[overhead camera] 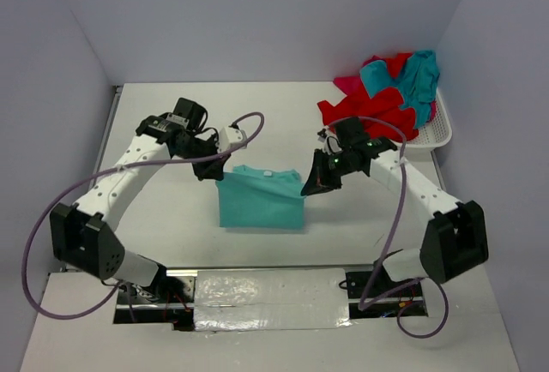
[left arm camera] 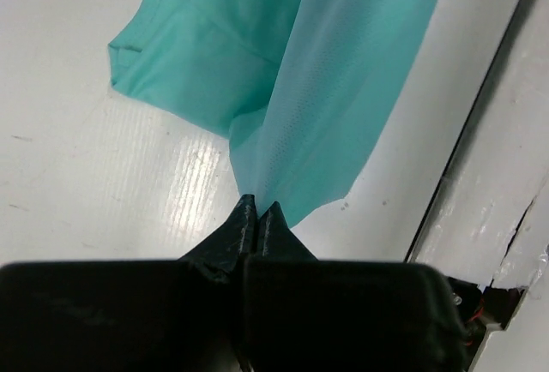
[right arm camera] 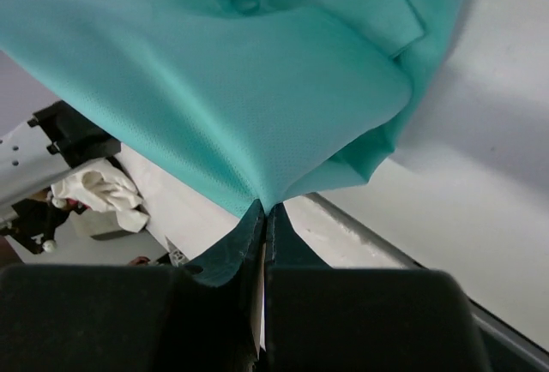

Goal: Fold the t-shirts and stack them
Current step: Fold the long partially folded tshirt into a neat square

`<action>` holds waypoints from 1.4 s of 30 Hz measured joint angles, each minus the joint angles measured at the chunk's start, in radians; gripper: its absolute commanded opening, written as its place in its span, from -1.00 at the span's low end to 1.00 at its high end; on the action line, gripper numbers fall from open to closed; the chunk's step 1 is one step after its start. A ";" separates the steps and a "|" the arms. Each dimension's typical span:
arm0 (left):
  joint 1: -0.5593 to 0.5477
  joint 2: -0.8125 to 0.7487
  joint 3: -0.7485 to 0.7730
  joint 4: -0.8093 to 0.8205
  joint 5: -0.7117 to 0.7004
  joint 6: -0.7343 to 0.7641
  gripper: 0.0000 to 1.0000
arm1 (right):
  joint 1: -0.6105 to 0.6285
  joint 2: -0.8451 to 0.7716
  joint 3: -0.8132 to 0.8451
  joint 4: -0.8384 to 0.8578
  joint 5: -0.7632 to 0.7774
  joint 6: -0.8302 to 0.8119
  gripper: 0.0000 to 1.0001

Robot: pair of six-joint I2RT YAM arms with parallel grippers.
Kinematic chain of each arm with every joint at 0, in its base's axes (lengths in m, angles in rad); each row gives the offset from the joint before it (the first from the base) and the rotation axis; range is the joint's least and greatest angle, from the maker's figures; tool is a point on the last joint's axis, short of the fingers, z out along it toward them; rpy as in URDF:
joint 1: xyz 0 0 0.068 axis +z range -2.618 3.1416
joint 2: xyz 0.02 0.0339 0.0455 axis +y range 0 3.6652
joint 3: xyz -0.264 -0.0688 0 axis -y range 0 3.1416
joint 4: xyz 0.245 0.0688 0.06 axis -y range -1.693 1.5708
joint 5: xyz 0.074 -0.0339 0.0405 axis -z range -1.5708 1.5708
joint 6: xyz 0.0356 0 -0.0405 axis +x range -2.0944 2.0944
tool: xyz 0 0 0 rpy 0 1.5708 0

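Counter [overhead camera: 154, 218]: white, fills middle of frame. Basket [overhead camera: 439, 136] upper right, with red, teal and magenta t-shirts [overhead camera: 388, 106] heaped over it. Teal t-shirt [overhead camera: 260, 199] centre frame, well apart from heap, strung between both arms. Held edge runs left-right; body drapes toward bottom of frame. Left jaws pinched tight on left corner, right jaws on right corner. Neither arm nearer. Next fold likely carries held edge over collar part.

One teal t-shirt [overhead camera: 260, 201], one basket [overhead camera: 433, 136], one shirt heap [overhead camera: 390, 93], two claws [overhead camera: 216, 172] [overhead camera: 306, 187]
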 measured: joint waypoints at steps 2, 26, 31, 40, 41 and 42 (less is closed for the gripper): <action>0.031 0.060 0.009 0.023 0.008 -0.013 -1.00 | -0.027 0.072 0.034 0.006 -0.010 -0.023 -1.00; 0.109 0.530 0.161 0.319 -0.136 -0.170 0.52 | -0.212 0.700 0.410 0.089 0.035 -0.075 0.14; 0.175 0.537 0.260 0.340 -0.183 -0.250 0.47 | -0.236 0.683 0.532 0.084 0.140 -0.089 -0.05; 0.171 0.347 0.183 0.421 -0.171 -0.343 -0.68 | -0.118 0.342 0.260 0.174 0.217 -0.084 -1.00; 0.131 0.329 0.164 0.421 -0.154 -0.344 -0.74 | -0.087 0.339 0.240 0.195 0.196 -0.072 -1.00; 0.098 0.325 0.151 0.421 -0.136 -0.343 -0.76 | -0.061 0.348 0.227 0.216 0.174 -0.064 -1.00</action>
